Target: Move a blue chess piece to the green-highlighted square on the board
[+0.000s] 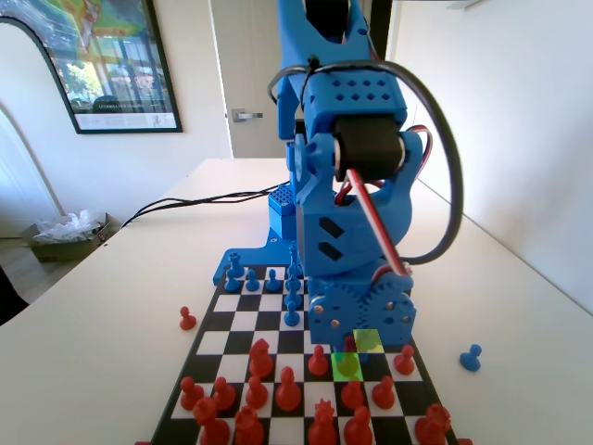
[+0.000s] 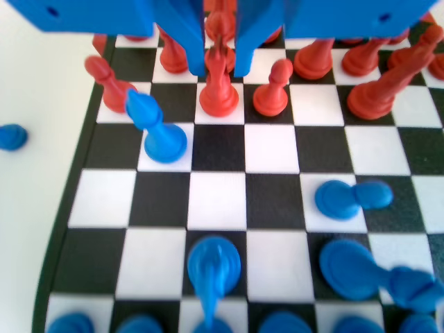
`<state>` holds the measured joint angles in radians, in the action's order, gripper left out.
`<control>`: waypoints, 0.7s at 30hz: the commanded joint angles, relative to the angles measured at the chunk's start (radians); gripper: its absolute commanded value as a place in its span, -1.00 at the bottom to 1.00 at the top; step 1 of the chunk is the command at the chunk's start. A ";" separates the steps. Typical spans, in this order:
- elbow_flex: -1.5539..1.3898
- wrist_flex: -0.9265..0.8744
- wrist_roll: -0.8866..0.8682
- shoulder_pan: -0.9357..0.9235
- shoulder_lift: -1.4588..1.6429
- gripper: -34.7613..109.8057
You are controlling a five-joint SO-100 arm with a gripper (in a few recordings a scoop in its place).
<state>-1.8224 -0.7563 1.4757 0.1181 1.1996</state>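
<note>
Jaws of the blue gripper (image 2: 220, 66) hang parted astride a glossy red pawn (image 2: 218, 87). At its eight o'clock stands the ball-headed blue chess piece (image 2: 158, 132), ungrasped.

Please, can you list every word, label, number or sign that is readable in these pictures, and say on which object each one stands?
No text can be read in either view.
Framed poster on the wall, fixed view: a pale strip along its lower edge carries small print, too small and blurred to read.
The board, the chess pieces and the blue arm: no letters, numbers or labels visible.
</note>
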 commanded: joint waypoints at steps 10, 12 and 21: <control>0.012 -0.011 0.035 0.000 0.038 -0.50; 0.032 -0.051 0.031 0.000 0.046 -0.50; 0.126 -0.232 0.000 0.003 0.172 -0.50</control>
<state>-1.7840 -0.9204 1.4742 0.1089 1.2287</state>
